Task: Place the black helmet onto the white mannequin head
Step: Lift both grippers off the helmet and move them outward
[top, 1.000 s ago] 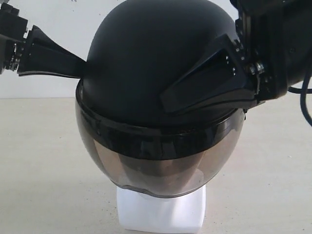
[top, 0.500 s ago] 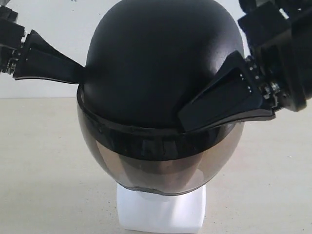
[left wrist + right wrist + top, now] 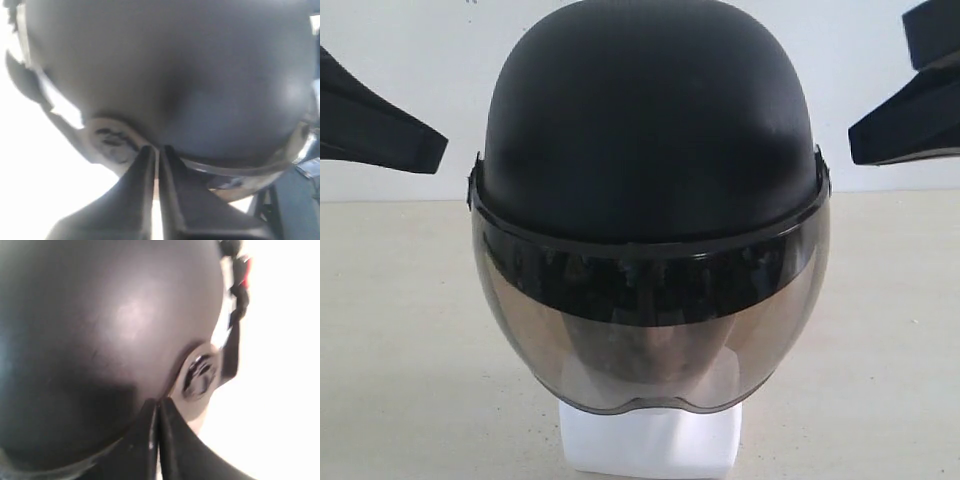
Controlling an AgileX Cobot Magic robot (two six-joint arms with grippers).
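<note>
Black helmet (image 3: pixel 645 130): shell matt black, smooth, faint fine grain; soft sheen shows only up close in wrist views.
Visor (image 3: pixel 650 330): glossy smoky-brown see-through plastic, sharp reflections along dark upper band.
Visor pivot disc (image 3: pixel 199 374): shiny pale grey; metal or plastic, cannot tell.
White mannequin head (image 3: pixel 650 445): dull white, foam-like, no shine.
Left gripper (image 3: pixel 156 152), right gripper (image 3: pixel 158 405): black, hard plastic look, matt to satin.
Table (image 3: pixel 400 350): beige, matt, slightly mottled.
Wall (image 3: pixel 410 60): plain white, matt.
</note>
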